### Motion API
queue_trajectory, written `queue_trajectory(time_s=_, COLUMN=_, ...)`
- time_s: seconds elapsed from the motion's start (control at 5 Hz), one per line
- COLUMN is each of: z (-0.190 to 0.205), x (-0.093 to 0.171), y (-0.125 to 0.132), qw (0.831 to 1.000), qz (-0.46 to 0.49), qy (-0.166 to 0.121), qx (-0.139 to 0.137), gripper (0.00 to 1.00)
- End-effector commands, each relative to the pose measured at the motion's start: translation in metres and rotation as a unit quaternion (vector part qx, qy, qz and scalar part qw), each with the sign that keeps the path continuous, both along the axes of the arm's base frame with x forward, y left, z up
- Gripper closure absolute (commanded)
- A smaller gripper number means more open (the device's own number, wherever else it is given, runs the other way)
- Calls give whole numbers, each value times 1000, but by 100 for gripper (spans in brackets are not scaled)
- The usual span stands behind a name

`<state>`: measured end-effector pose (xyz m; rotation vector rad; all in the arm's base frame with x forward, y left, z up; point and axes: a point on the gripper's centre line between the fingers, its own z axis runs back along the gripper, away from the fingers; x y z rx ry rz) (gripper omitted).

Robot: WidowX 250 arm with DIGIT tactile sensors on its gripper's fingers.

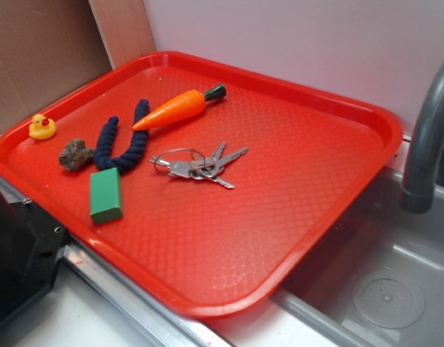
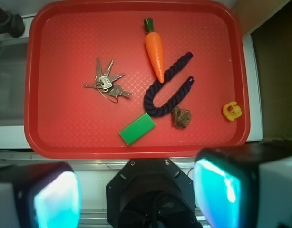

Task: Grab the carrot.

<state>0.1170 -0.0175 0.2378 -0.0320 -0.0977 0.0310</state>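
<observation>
Six small things lay on the red tray [image 1: 338, 188] you were working over, the carrot [image 1: 175, 108] among them.

You had the carrot near the tray's far rim, its green cap toward that rim and its tip just beside the dark blue rope [image 1: 124, 141]. The keys [image 1: 200, 165] sat nearer the tray's middle; the green block [image 1: 105, 194] sat toward the tray's near rim, the brown lump [image 1: 76, 154] and the yellow duck [image 1: 42, 127] beyond the rope from the keys. Both your views showed the grey faucet [image 1: 428, 137] standing over the sink beside the tray. Only your wrist view showed the gripper [image 2: 136, 194], its two fingers [image 2: 55, 197] spread wide apart, holding nothing, back off the tray's near rim.
</observation>
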Motion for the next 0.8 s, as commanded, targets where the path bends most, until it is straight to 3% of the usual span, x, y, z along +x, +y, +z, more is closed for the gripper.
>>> queue_trajectory(time_s=0.0, z=0, x=0, y=0, qw=1000, qz=0, qy=0, qx=0, gripper=0)
queue_trajectory(time_s=0.4, z=-99, x=73, y=25, qw=997, qz=19, qy=6, qx=75, gripper=0)
queue_trajectory(time_s=0.6, z=-137, x=105, y=35, qw=994, qz=-22, qy=-43, qx=95, gripper=0)
